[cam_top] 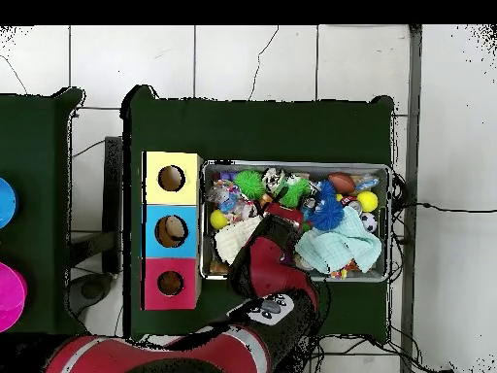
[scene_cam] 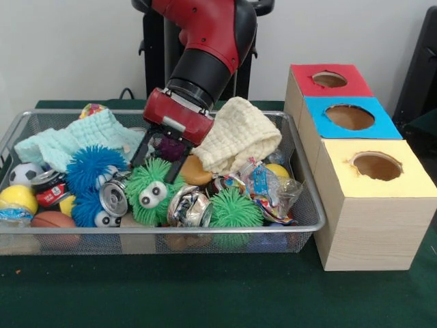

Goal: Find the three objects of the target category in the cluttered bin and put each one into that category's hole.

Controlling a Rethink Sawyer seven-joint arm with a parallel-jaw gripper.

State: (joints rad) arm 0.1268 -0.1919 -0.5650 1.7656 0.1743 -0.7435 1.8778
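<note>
The wire mesh bin (scene_cam: 306, 212) sits on the green table, full of clutter; it also shows in the overhead view (cam_top: 392, 225). My gripper (scene_cam: 160, 156) is down inside the bin near its middle. Its black fingers (scene_cam: 141, 152) stand apart on either side of a green puff ball (scene_cam: 171, 147), with a gap on the left side. No yellow duck or striped tiger shows; they are hidden under the clutter. The red-topped box's hole (scene_cam: 329, 79) is at the far end of the box row, also seen in the overhead view (cam_top: 171, 283), and looks empty.
Green puff balls (scene_cam: 151, 190) (scene_cam: 234, 210), two blue puff balls (scene_cam: 94, 167) and crushed cans (scene_cam: 113, 198) (scene_cam: 188, 205) crowd the bin's front. A cream cloth (scene_cam: 235, 137) and a mint cloth (scene_cam: 82, 140) lie at the back. The blue-topped (scene_cam: 349, 117) and yellow-topped (scene_cam: 377, 166) boxes stand right.
</note>
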